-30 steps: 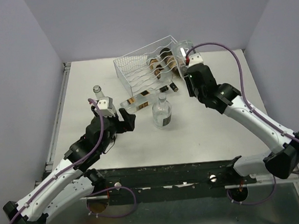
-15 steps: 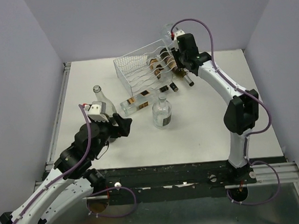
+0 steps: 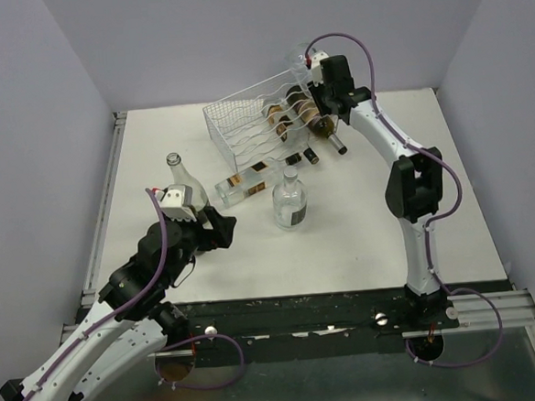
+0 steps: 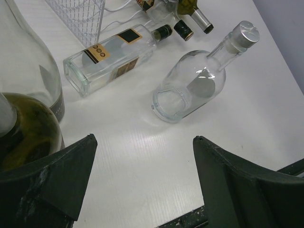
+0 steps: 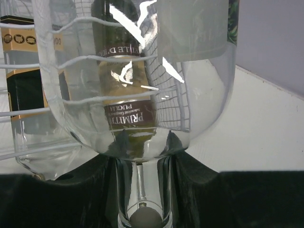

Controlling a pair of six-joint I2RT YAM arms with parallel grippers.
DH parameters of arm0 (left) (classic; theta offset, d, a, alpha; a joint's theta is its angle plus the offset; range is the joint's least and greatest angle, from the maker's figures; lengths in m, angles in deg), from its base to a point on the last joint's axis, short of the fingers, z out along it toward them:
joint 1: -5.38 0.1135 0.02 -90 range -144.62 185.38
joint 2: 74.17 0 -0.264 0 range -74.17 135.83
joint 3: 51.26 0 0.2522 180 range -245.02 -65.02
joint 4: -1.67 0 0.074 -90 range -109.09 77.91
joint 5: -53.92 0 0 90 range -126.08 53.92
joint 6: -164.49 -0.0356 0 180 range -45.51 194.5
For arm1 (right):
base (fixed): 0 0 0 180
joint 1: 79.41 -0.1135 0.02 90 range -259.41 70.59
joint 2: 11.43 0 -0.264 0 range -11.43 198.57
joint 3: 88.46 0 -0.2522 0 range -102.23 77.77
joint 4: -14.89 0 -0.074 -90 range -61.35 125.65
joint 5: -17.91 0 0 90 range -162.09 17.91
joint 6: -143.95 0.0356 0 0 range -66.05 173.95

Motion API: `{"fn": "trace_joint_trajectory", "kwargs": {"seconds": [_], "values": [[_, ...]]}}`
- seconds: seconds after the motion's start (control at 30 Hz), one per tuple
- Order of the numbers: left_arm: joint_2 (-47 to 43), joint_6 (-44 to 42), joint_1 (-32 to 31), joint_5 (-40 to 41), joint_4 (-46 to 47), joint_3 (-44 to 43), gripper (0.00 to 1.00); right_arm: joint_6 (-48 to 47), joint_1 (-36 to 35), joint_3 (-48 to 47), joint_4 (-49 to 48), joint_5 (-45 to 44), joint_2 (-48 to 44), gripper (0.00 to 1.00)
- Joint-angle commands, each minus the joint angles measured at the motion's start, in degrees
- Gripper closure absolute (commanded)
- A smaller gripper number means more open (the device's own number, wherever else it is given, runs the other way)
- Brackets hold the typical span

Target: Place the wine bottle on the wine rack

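Note:
The wine rack [image 3: 248, 119], a white wire basket, stands at the back of the table with one dark and one clear labelled bottle [image 3: 291, 116] lying in its right part. My right gripper [image 3: 316, 74] is shut on the neck of a clear round-bodied wine bottle [image 3: 295, 58] and holds it above the rack's far right end. In the right wrist view the gripper [image 5: 142, 199] clamps the neck, and the wine bottle's body [image 5: 142, 71] fills the picture, with rack wires and a labelled bottle showing through it. My left gripper [image 3: 216, 224] [image 4: 143, 138] hangs open over bare table.
A square clear bottle [image 3: 248, 179] [image 4: 111, 54] lies in front of the rack. A round clear bottle [image 3: 291, 203] [image 4: 199, 88] stands nearby. Dark-capped necks of lying bottles [image 3: 312, 154] show by the rack's right corner. An upright glass bottle [image 3: 177, 173] [image 4: 26, 66] stands close beside my left finger.
My right arm has stretched out and carried the clear bottle back and down, over the rack's right end. My left gripper has drawn back slightly toward the near left.

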State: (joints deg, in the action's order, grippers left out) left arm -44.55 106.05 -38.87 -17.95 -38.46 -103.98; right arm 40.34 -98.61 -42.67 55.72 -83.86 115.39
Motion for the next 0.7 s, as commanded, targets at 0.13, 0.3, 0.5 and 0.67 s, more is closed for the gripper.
{"fn": "trace_joint_trajectory", "kwargs": {"seconds": [0.13, 0.3, 0.5, 0.67], "values": [[0.52, 0.18, 0.13, -0.29, -1.32, -0.41, 0.06, -0.2, -0.57, -5.24, -7.82, 1.57, 1.05, 0.99], [1.05, 0.09, 0.13, -0.81, -1.22, -0.15, 0.05, -0.37, -0.57, -6.38, -5.37, 1.49, 2.81, 0.99], [0.96, 0.18, 0.22, -0.99, -1.4, 0.55, 0.05, -1.69, -0.57, -8.75, -2.46, -1.14, 5.45, 0.99], [1.13, 0.18, 0.13, -1.25, -1.67, 0.46, 0.05, -2.13, -0.57, -11.04, -1.23, -2.99, 7.29, 0.82]]}}
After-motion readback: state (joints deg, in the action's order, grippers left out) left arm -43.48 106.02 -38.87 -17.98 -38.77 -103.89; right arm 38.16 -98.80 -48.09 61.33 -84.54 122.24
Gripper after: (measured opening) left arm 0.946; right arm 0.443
